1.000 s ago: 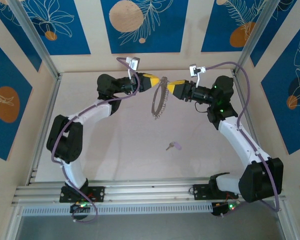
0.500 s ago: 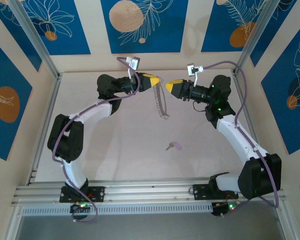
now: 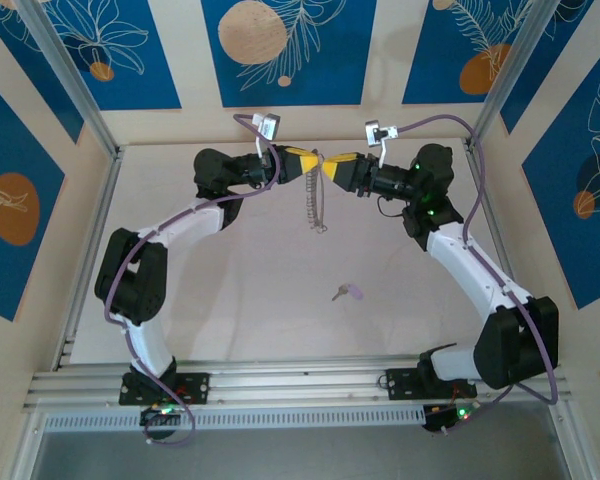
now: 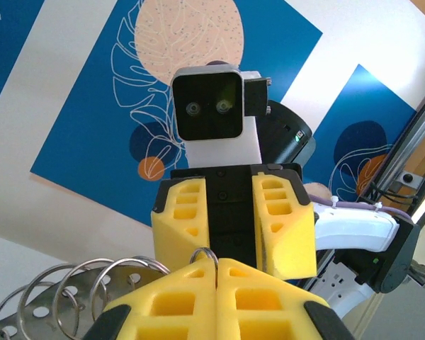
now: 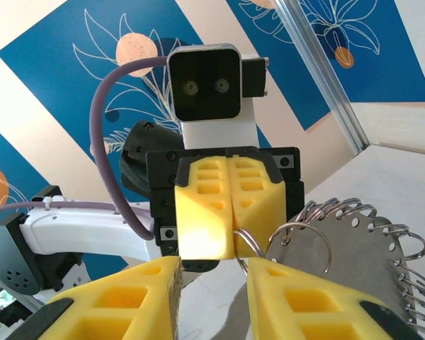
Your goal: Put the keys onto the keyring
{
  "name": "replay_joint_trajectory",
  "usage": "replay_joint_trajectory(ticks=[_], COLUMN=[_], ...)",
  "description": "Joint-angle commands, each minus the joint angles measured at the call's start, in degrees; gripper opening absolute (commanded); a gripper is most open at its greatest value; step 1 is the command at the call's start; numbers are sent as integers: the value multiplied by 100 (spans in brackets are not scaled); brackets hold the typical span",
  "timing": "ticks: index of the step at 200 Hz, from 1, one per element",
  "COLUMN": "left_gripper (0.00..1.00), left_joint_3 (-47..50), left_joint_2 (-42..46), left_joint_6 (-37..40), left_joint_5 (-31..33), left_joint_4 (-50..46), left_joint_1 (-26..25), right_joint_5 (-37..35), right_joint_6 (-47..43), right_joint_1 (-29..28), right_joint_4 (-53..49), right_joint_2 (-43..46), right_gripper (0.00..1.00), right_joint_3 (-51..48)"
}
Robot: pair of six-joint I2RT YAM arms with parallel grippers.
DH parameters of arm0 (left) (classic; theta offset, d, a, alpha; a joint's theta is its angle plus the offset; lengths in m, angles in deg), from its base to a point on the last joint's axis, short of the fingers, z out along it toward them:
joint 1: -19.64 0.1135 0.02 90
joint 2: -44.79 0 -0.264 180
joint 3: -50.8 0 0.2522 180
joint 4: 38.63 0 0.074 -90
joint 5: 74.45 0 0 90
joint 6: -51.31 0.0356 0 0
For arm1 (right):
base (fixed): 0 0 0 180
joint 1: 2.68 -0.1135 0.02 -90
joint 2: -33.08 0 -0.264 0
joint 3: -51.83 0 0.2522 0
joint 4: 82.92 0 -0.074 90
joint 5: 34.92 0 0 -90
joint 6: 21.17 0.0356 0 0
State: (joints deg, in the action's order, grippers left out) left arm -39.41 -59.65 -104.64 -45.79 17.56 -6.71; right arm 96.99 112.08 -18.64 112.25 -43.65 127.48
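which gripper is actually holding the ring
The left gripper: its fingers are pressed together on a loop of the ring. The right gripper faces it with a gap between its fingers.

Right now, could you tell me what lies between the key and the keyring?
In the top view, bare table separates the key from the hanging keyring.

A: The keyring [image 5: 354, 265] is gleaming like bare metal, isn't it? Its wire loops are catching the light, smooth and silvery.
B: Yes, though its flat perforated plate is looking duller, a brushed grey. The fingers [image 5: 205, 212] of the left gripper [image 5: 231, 212] are reading as matt yellow plastic, moulded with hollow cells.
A: The key [image 3: 346, 293] is showing a pale lilac plastic head on a silvery metal blade.
B: And the table [image 3: 230, 290] is looking matt and off-white, while the rail [image 3: 280, 380] is shining like grooved aluminium.
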Motion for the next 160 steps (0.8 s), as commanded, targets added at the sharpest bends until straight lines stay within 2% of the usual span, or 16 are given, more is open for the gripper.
replay_joint_trajectory(ticks=[1, 91, 160], left_gripper=[0, 0, 0], left_joint_3=[-55, -2, -20], left_joint_2=[158, 174, 167], left_joint_6=[-46, -50, -99], left_joint_5=[-96, -102, -103], left_joint_4=[440, 458, 475], left_joint_1=[43, 42, 40], right_joint_5=[-150, -211, -121], right_joint_6=[-70, -141, -50], right_joint_1=[-34, 206, 8], right_joint_4=[6, -108, 40], right_joint_2=[-61, 247, -68], right_gripper=[30, 29, 30], right_joint_3=[148, -94, 125])
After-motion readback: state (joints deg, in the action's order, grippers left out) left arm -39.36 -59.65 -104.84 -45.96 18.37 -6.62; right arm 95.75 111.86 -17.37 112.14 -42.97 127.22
